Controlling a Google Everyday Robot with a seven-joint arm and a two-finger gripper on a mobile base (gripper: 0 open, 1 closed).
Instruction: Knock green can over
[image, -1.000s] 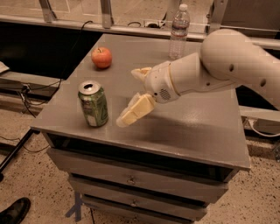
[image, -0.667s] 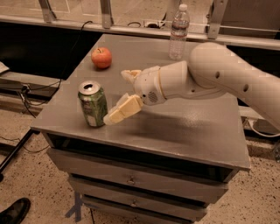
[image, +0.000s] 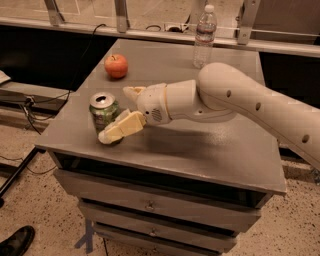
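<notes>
The green can stands upright near the front left corner of the grey table; its silver top with the pull-tab opening faces up. My gripper is open at the can's right side. One cream finger lies across the front of the can's lower half and hides its base. The other finger sticks out behind and to the right of the can's top. My white arm reaches in from the right.
A red apple sits at the table's back left. A clear plastic water bottle stands at the back edge. The table's left and front edges are close to the can. A dark shoe is on the floor at bottom left.
My gripper has moved left across the table to the can; its lower finger now overlaps the can's front. The can is still upright in the same spot.
</notes>
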